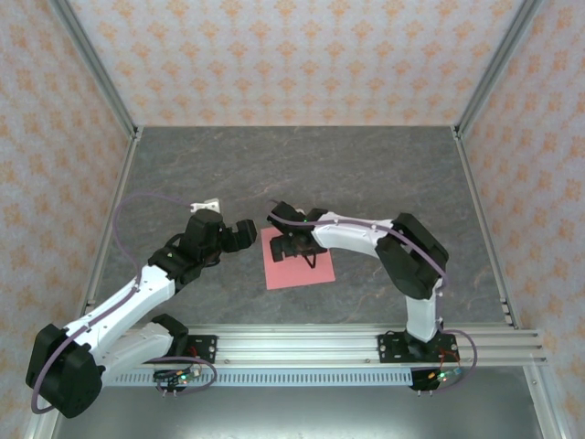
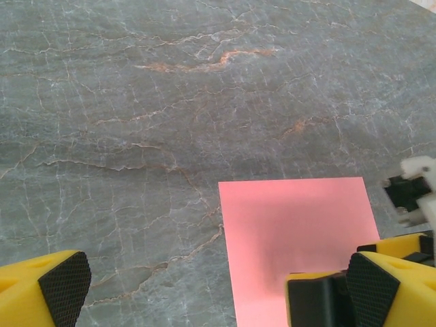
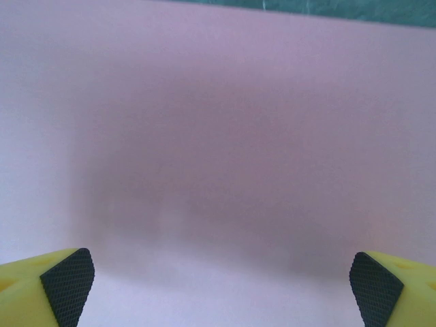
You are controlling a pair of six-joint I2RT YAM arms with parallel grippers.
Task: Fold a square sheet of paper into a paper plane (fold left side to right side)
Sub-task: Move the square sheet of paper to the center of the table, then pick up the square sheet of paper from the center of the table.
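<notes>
Left jaws, right jaws wide apart in wrist views; pink sheet (image 1: 297, 276) flat beneath right.

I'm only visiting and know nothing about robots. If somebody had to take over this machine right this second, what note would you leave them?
Left tool: open, holding nothing, well above the table, just left of the sheet.
Right tool: open, holding nothing, close above the sheet; I cannot tell whether it touches.
Square sheet of paper: lying flat on the table between the two arms, no crease visible.
Done: only the right tool is positioned at the sheet; nothing is folded yet.
Left: fold the left side over to the right side, then make the remaining folds for the plane.
</notes>
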